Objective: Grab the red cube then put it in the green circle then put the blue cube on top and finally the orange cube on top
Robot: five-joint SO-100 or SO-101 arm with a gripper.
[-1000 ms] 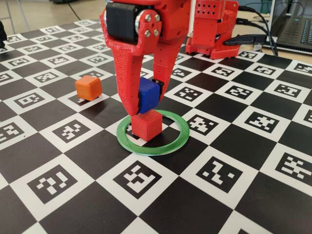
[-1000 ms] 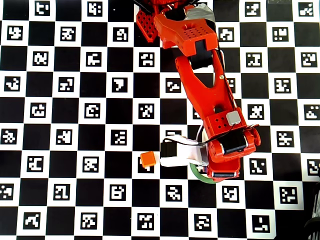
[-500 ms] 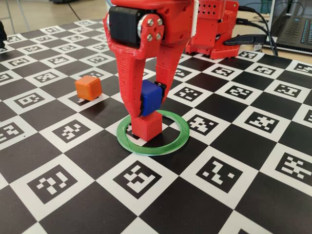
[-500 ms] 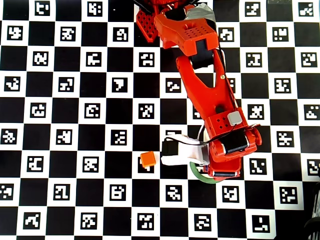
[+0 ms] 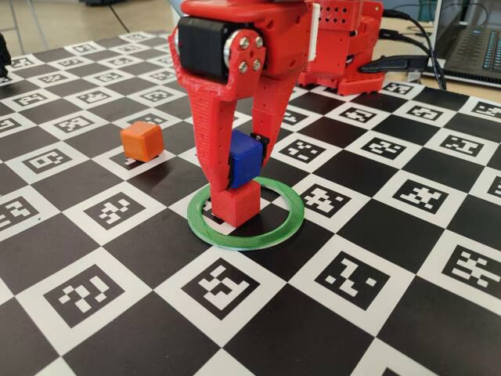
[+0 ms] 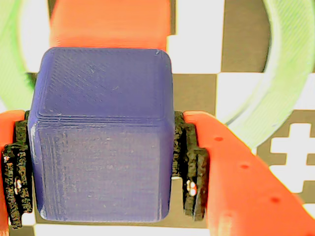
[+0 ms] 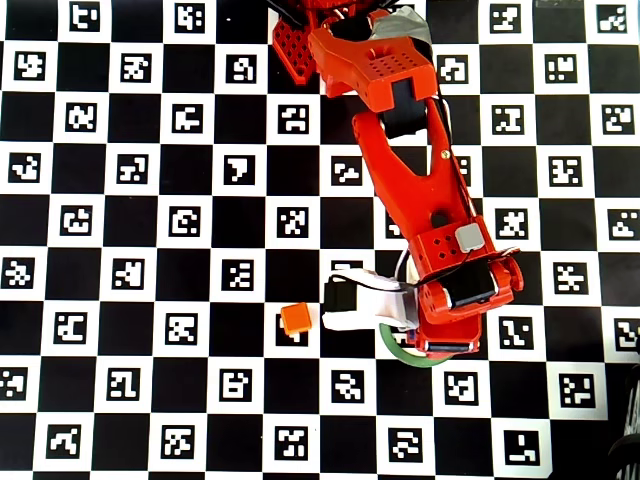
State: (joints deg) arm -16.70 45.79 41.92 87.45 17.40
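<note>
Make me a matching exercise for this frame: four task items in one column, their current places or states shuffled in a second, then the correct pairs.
Items:
1. red cube
2. blue cube
3. orange cube
4. green circle

States:
A. alone on the board, away from the ring
B. clamped between the gripper pads
C. flat on the board, around a cube
D. standing inside the ring

Pairs: 1-D, 2-B, 3-A, 4-C

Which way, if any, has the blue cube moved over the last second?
Yes. In the fixed view the blue cube, shut in the gripper, has come down onto the red cube, which sits unmoved inside the green circle.
</note>
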